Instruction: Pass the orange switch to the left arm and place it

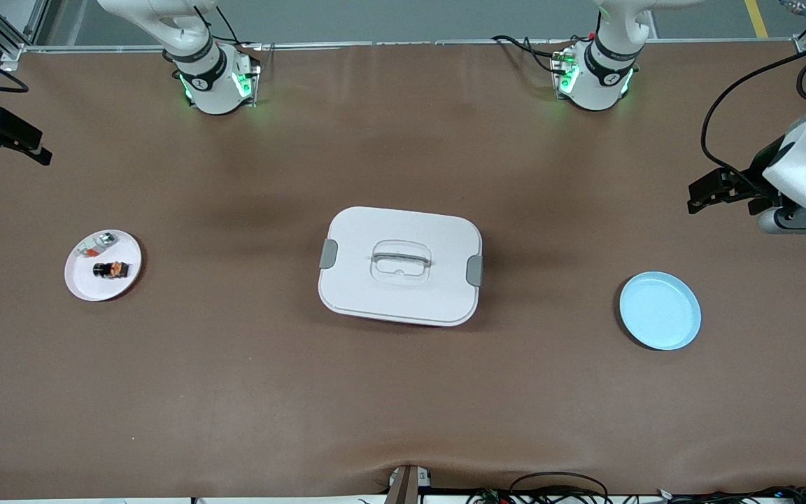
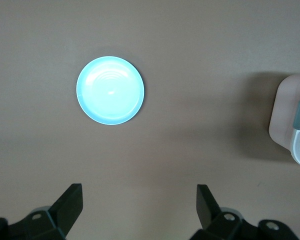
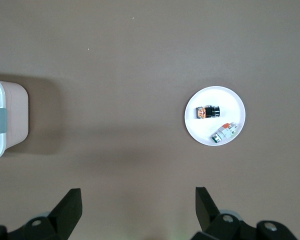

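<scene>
The blue plate point(image 1: 660, 311) lies nearest the front camera, toward the left arm's end of the tabletop point(image 1: 403, 413), with nothing in it. A little farther off, in the middle, sits the box point(image 1: 400, 265), lid on and latches down. About level with it, toward the right arm's end, the white plate point(image 1: 81, 280) carries the orange switch point(image 1: 110, 269), lying on its side, with a small white-silver piece point(image 1: 97, 244) just beside it and slightly farther from the camera.

Farther still, both arms wait high at the edges. The left hand point(image 2: 140, 205) hangs over bare tabletop near the blue plate, released and carrying nothing. The right hand point(image 3: 139, 205) is over the tabletop near the white plate, likewise released.

The risks, as I judge them: the right hand could pinch the silver piece instead, since the two lie so close; the switch may roll away from the closing fingers; and a low crossing or handover could clip the box.
</scene>
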`<action>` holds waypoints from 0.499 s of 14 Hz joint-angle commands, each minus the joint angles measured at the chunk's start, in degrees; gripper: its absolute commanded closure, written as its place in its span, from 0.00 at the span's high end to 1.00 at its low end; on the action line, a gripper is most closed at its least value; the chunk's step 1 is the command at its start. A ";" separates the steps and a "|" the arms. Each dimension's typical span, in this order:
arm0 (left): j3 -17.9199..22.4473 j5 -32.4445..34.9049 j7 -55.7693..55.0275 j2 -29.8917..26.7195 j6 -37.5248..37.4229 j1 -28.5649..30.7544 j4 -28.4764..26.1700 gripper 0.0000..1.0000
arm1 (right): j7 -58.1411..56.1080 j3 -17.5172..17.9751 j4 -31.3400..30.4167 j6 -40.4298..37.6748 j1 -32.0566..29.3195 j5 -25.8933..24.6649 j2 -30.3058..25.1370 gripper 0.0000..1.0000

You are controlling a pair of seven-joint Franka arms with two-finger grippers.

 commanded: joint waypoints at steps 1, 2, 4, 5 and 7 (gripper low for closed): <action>-0.62 0.88 0.89 -0.49 -0.86 0.06 0.68 1.00 | 0.79 -0.16 -0.05 0.16 0.33 -0.56 -0.28 1.00; -0.62 0.97 0.72 -0.49 -0.86 -0.02 1.03 1.00 | 0.79 -0.16 -0.05 0.16 0.33 -0.56 -0.28 1.00; -0.62 0.97 0.80 -0.49 -0.86 -0.11 1.21 1.00 | 0.79 -0.16 -0.05 0.16 0.33 -0.56 -0.28 1.00; -0.62 0.97 0.80 -0.49 -0.86 -0.11 1.21 1.00 | 0.79 -0.16 -0.05 0.16 0.33 -0.56 -0.28 1.00; -0.62 0.97 0.80 -0.49 -0.86 -0.11 1.30 1.00 | 0.79 -0.16 -0.05 0.16 0.33 -0.56 -0.28 1.00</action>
